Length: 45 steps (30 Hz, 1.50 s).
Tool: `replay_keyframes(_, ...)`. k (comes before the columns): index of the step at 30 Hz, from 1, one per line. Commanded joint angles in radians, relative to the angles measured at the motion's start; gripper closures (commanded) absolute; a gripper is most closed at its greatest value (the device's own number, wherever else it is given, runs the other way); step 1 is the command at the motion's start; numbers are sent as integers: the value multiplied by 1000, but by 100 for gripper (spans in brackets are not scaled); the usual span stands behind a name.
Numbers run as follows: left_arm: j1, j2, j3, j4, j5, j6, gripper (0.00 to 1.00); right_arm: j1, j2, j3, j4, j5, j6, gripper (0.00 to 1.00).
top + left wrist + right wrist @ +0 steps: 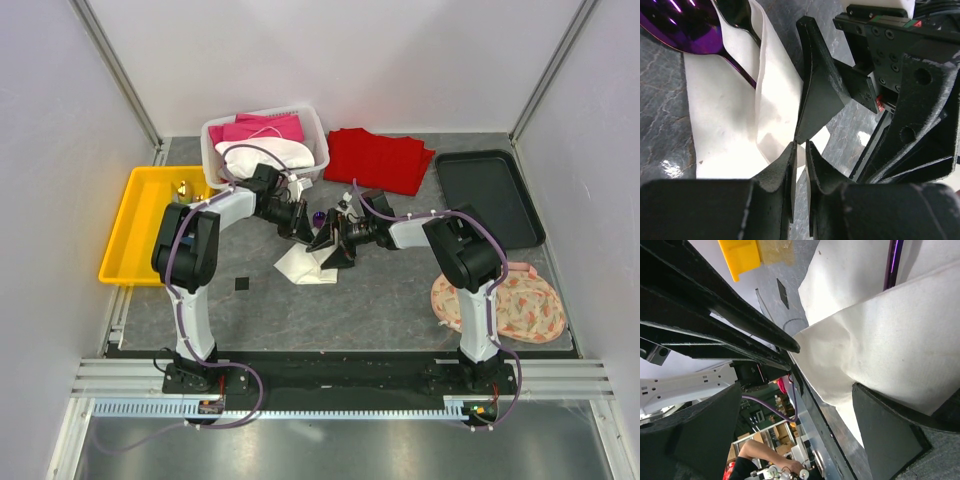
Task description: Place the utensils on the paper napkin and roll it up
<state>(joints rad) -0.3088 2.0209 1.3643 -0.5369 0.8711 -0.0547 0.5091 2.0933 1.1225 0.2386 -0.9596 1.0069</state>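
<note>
Jaws of my left gripper (800,150) showed only a thin slit at the paper napkin's (725,125) folded edge; I could not tell whether they gripped it. My right gripper (826,367) gaped wide, holding nothing. The purple spoon (680,27) lay on the napkin toward twelve o'clock. I judged rolling barely begun and saw no other utensils on it.

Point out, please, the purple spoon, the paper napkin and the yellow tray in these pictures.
purple spoon (677,27), left wrist view, on its bowl.
paper napkin (722,125), left wrist view, on its flat sheet.
yellow tray (138,232), top external view, on its bare floor.
</note>
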Motion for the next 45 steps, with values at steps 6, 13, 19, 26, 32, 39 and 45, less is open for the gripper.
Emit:
replay_keyframes(6,-9,-37,-74,-6,0,21,84,6,-4,13,-2,12,-40,2)
replay_keyframes(13,-6,-11,-85,-21,-60,24,90,3,-30,33,-15,27,-45,6)
replay_keyframes(19,-7,-2,-85,-2,-66,10,94,-18,-87,97,-74,99,-68,22)
replay_keyframes(26,-7,2,-96,8,-103,1,98,-26,-113,229,-355,280,-246,42)
replay_keyframes(32,-7,9,-102,21,-118,-19,98,-15,-90,319,-533,462,-395,69)
replay_keyframes(39,-7,16,-97,25,-126,-22,98,28,-41,396,-605,564,-452,85)
replay_keyframes(45,-9,16,-105,29,-127,-24,98,72,10,479,-647,613,-471,87)
